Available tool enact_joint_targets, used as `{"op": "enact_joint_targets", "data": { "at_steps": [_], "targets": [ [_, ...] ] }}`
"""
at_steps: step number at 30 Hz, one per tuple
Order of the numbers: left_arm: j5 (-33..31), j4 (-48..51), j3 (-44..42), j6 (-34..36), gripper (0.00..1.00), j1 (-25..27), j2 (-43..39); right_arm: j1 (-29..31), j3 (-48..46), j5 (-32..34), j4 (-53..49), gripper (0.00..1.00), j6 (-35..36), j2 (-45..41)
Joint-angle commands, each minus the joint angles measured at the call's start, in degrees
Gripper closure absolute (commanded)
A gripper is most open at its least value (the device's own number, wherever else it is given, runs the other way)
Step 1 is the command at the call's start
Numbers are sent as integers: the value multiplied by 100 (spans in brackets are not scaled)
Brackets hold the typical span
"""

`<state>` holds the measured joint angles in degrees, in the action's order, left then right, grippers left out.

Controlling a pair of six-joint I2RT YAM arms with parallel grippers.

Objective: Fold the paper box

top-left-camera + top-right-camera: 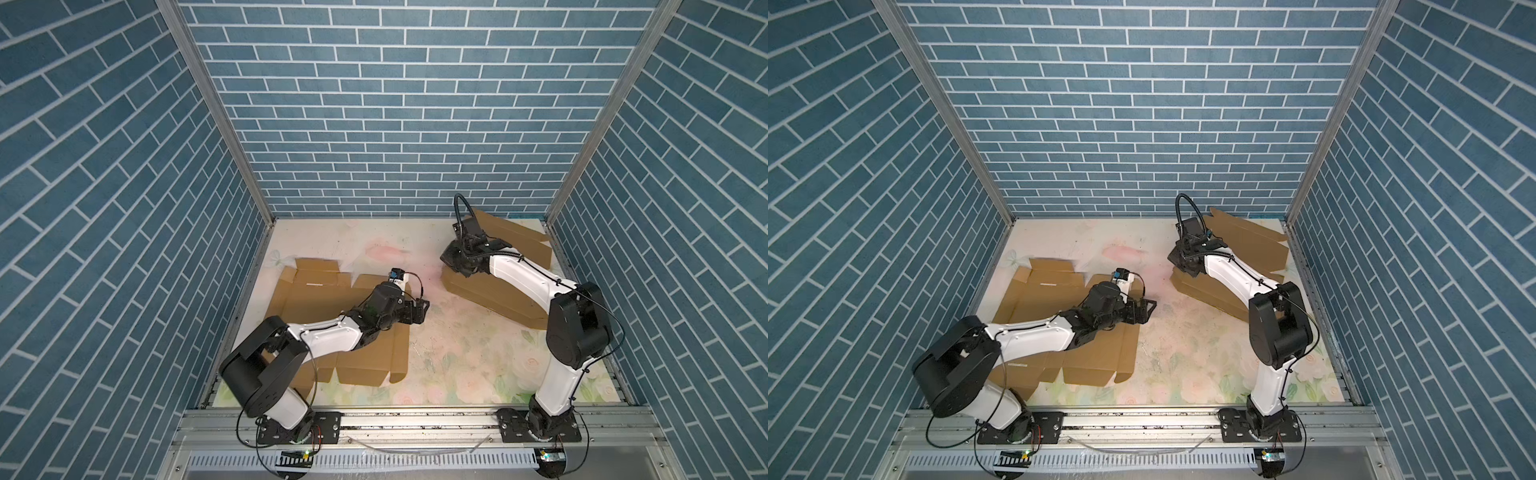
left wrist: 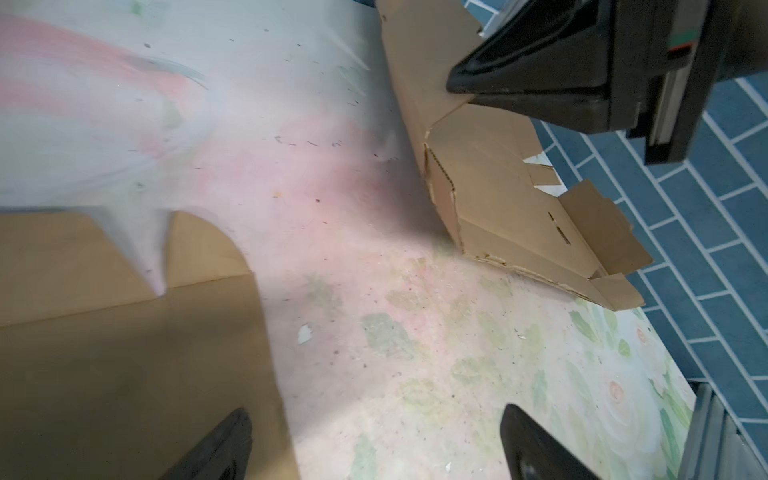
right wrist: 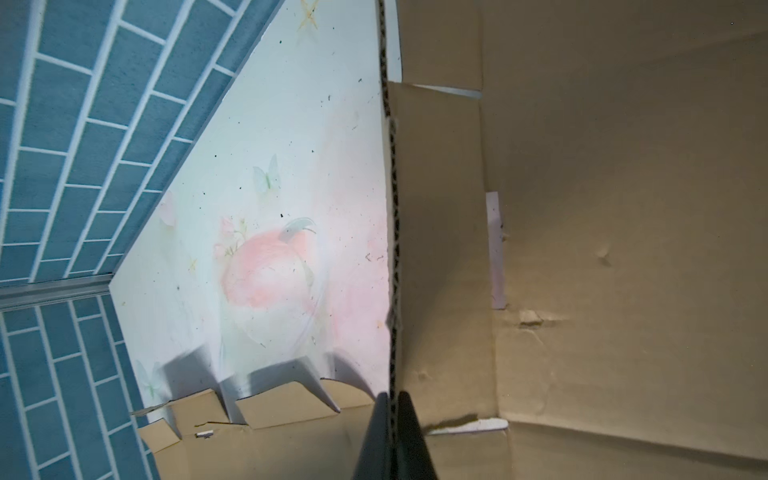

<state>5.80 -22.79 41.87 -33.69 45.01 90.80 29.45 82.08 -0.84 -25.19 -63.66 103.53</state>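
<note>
The right hand grips the box by its edge; the left hand hangs open beside a flat sheet on the counter.

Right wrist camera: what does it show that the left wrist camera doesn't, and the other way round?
Only the right wrist view: the right gripper shut on the corrugated edge of the half-folded box, seen close up.
Only the left wrist view: the left gripper, jaws wide open and holding nothing, and the right gripper seen from outside.
Both: the half-folded box, the flat cardboard sheet, the flowery table and the blue brick wall.
</note>
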Motion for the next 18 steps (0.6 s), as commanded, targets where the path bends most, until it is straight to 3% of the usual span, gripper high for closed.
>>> {"op": "enact_joint_targets", "data": {
  "at_steps": [1,4,9,14,18],
  "targets": [
    [63,-789,211,-630,6,127,394,99,-346,-108,474,95,-1002,-407],
    [-53,-1223,216,-1115,7,123,688,243,-587,101,735,95,-1344,-641],
    [-67,-1516,458,-1342,10,130,994,475,-865,260,1058,96,-1789,-777],
    [-41,-1552,400,-1325,13,123,975,617,-815,248,1028,96,-1683,-830],
    [65,-1650,-15,-1331,15,-19,623,632,-612,134,754,98,-942,-812]
  ]
}}
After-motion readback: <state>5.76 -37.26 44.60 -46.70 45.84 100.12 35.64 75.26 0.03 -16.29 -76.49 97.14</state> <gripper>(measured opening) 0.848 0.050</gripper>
